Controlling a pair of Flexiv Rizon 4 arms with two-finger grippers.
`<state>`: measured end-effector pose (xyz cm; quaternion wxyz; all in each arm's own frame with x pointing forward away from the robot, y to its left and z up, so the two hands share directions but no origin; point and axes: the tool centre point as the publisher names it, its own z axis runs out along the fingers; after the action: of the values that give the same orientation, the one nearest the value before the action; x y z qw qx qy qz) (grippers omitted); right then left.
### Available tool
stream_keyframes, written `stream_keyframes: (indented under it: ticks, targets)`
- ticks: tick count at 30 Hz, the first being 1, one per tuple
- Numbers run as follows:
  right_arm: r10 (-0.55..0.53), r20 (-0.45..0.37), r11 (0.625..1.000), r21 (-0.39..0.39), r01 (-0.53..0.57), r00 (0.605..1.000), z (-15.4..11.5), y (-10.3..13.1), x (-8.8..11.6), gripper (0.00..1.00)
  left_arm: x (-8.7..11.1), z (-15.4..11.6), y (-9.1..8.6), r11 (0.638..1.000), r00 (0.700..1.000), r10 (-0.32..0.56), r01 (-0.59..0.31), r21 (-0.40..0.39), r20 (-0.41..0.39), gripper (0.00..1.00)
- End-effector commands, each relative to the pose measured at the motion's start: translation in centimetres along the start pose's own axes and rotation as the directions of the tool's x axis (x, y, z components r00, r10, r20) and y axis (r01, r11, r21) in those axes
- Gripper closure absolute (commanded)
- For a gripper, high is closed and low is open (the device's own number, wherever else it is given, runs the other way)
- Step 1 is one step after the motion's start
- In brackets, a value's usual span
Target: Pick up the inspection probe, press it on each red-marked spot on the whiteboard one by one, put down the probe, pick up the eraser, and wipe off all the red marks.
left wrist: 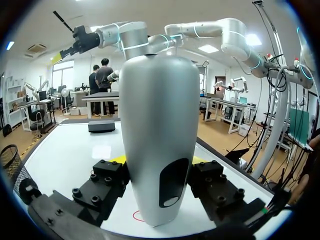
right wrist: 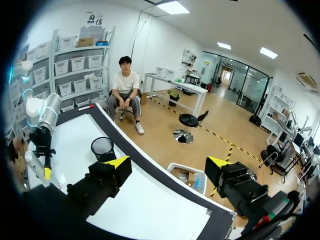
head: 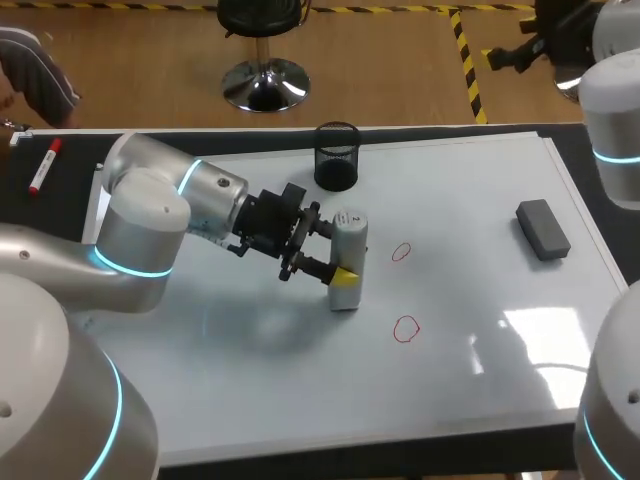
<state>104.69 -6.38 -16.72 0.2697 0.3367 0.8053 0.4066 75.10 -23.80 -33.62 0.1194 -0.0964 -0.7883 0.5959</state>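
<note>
I've got a whiteboard point(head: 480, 390) covering most of the dark table point(head: 60, 205). On or above the board:
- black mesh cup point(head: 337, 157) at the far edge
- grey eraser point(head: 543, 229) near the right edge
- two red circles point(head: 401, 251) point(head: 406, 328) mid-board
- probe point(head: 348, 262) upright in the air just left of them

A red marker point(head: 43, 166) lies on the table's far left corner.

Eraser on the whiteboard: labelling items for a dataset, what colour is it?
The rectangular eraser block is dark grey, clearest in head view.

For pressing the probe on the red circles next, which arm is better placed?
Left. The left end effector is shut on the upright probe, in the air above the whiteboard near the two red circles. The right end effector is open and empty, at the board's edge.
</note>
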Motion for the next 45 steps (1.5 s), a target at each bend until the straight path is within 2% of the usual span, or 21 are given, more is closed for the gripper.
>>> stream_keyframes:
  ticks: [1, 26, 32, 34, 39, 45]
  targets:
    - [0.096, -0.04, 0.87, 0.488, -0.064, 0.995, -3.0, 0.2, 0.3, 0.0, 0.1, 0.3, 0.8, 1.0, 1.0, 0.001, -0.001, 0.005, 0.002, 1.0]
    - [0.096, -0.04, 0.87, 0.488, -0.064, 0.995, -3.0, 0.2, 0.3, 0.0, 0.1, 0.3, 0.8, 1.0, 1.0, 0.001, -0.001, 0.005, 0.002, 1.0]
    - [0.178, 0.072, 0.841, 0.506, -0.19, 0.981, -3.8, -0.8, -0.5, 0.0, 0.1, 0.3, 0.8, 1.0, 1.0, 0.001, -0.001, 0.005, 0.002, 1.0]
    - [0.175, 0.094, 0.834, 0.515, -0.199, 0.98, -4.3, -1.2, -0.5, 0.0, 0.1, 0.3, 0.8, 1.0, 1.0, 0.001, -0.001, 0.005, 0.002, 1.0]
    - [0.182, 0.105, 0.818, 0.536, -0.21, 0.978, -5.4, -1.8, -0.2, 0.0, 0.1, 0.3, 0.8, 1.0, 1.0, 0.001, -0.001, 0.005, 0.002, 1.0]
    - [0.202, 0.105, 0.77, 0.598, -0.224, 0.974, -6.6, -2.4, 0.5, 0.0, 0.1, 0.3, 0.8, 1.0, 1.0, 0.001, -0.001, 0.005, 0.002, 1.0]
